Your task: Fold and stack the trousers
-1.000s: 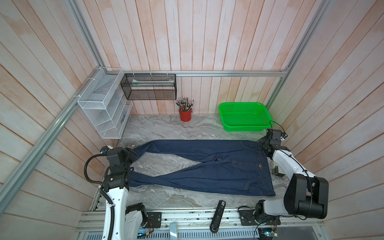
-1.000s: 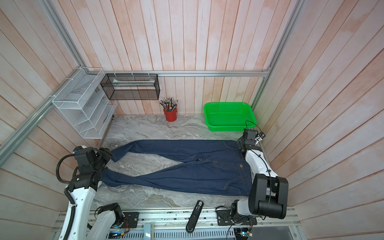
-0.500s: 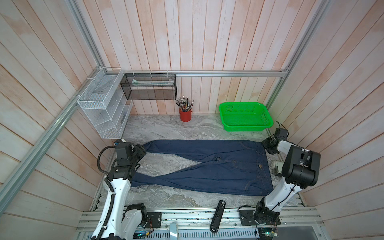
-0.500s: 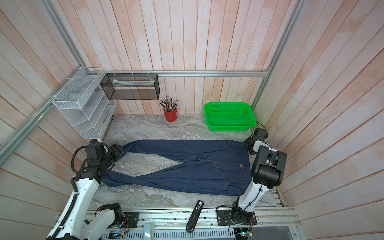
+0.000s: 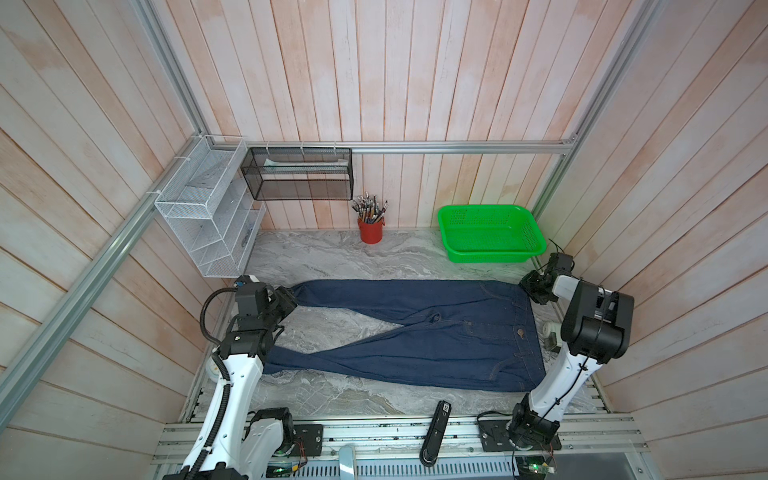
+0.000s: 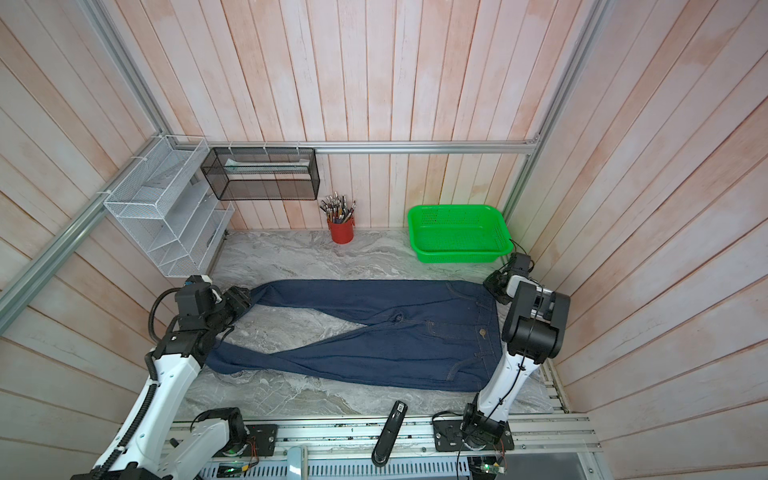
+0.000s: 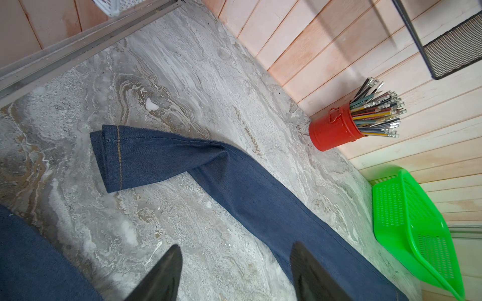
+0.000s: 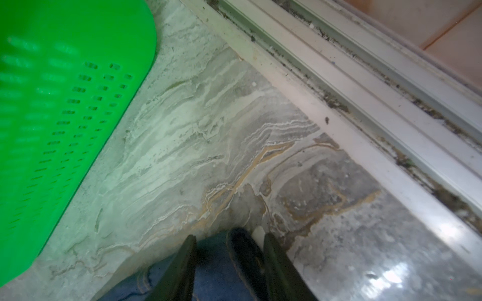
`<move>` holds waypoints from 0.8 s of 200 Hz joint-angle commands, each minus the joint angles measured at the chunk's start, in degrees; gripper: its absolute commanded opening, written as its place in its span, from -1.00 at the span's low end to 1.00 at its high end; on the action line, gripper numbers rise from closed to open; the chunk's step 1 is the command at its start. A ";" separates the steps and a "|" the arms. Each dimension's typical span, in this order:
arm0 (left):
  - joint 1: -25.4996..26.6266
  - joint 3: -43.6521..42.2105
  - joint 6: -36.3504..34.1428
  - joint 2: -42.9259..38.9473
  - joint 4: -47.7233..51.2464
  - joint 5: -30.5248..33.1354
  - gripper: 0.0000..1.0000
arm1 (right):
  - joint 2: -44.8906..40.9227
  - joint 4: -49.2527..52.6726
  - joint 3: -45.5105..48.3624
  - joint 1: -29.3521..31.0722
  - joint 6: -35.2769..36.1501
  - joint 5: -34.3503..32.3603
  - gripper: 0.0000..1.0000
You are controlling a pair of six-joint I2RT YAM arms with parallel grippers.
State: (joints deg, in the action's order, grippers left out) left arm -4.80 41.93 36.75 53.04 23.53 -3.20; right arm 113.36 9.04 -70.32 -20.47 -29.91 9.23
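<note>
Well, the trousers (image 5: 415, 345) lie spread flat on the surface (image 5: 332, 257), waistband corner (image 8: 214, 273) between the right pincer's (image 8: 230, 241) narrow jaws, far hem (image 7: 112, 159) just ahead of the left pincer (image 7: 234, 263), which gapes wide and empty. Both should bite through both layers before lifting together. Whether the right one truly pinches denim I cannot tell; its tips hide the edge.

Your left gripper (image 5: 287, 302) sits at a leg hem of the trousers (image 5: 419, 336); your right gripper (image 5: 533, 291) at their waistband corner, green basket (image 5: 490, 257) just beyond.
</note>
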 commanded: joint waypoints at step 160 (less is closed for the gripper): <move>0.29 4.80 -2.64 1.05 0.47 1.97 0.37 | -5.97 4.69 -0.61 7.35 3.27 -5.10 -0.11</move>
State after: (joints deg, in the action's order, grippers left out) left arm -4.80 44.84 35.09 53.74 23.73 -2.50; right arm 111.98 11.11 -72.47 -17.19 -28.12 6.68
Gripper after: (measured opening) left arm 0.683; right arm 0.424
